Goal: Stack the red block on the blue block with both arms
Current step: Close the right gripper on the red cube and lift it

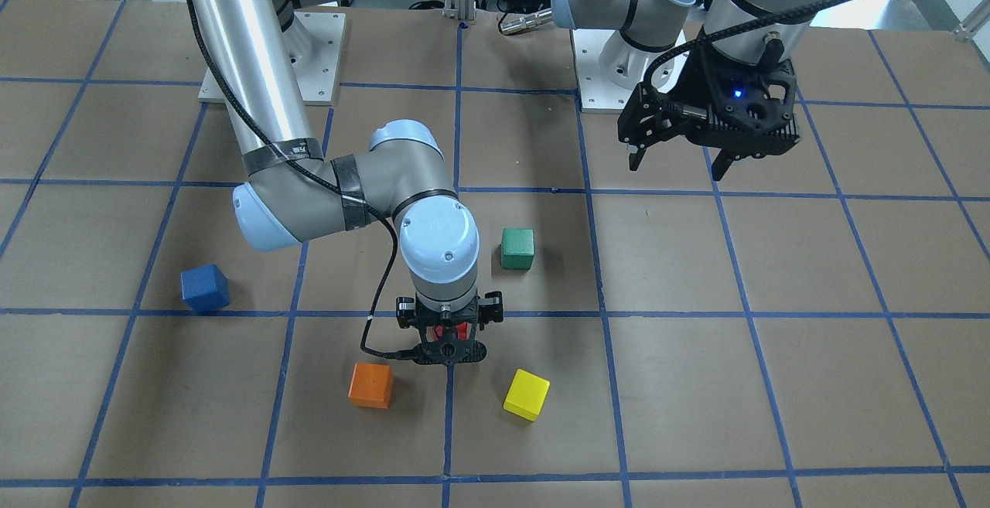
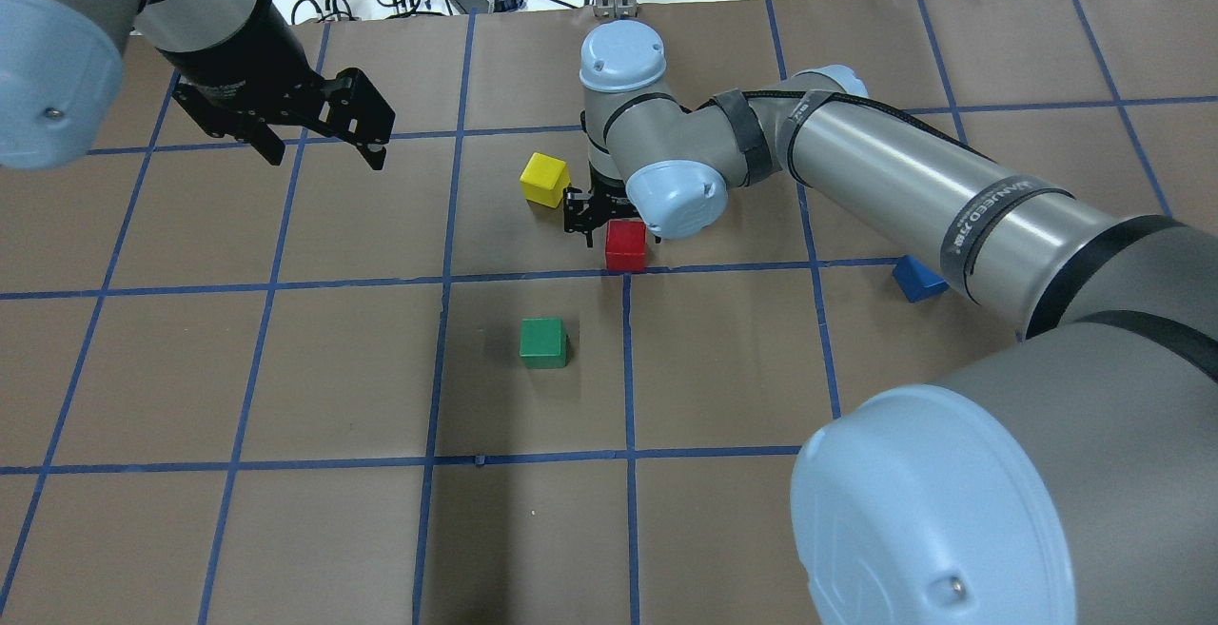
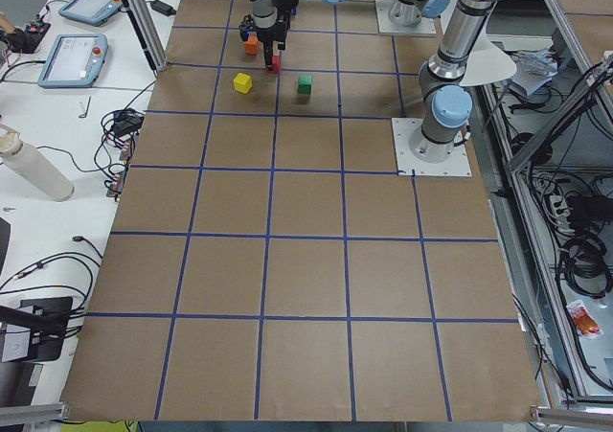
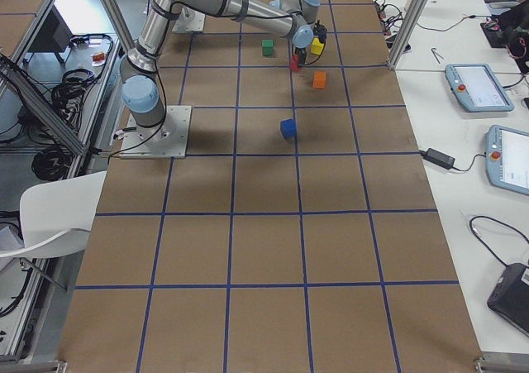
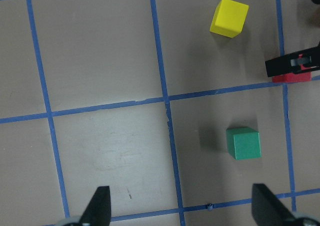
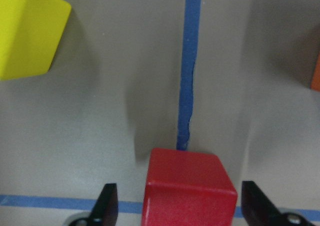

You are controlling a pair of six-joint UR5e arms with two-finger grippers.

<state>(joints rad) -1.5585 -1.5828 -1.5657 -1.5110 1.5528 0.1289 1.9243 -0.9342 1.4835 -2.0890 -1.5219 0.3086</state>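
Right hand (image 6: 181, 203), black, two-fingered, is spread wide either side of the small matte red cube (image 2: 625, 244) on the brown table (image 1: 773, 384). We judge the grasp is next: clench, lift, carry to the small blue cube (image 1: 205, 288), well apart. Left hand (image 1: 677, 165) hovers unclenched, empty.

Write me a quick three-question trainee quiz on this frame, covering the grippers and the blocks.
1. True or false: the right gripper has its jaws shut on the red block.
2. Which cube is partly hidden behind the right arm in the overhead view? A) green cube B) blue block C) yellow cube
3. What does the left gripper hold?
Key: 1. False: the jaws straddle the block with a gap on each side. 2. B. 3. Nothing; its jaws are open.
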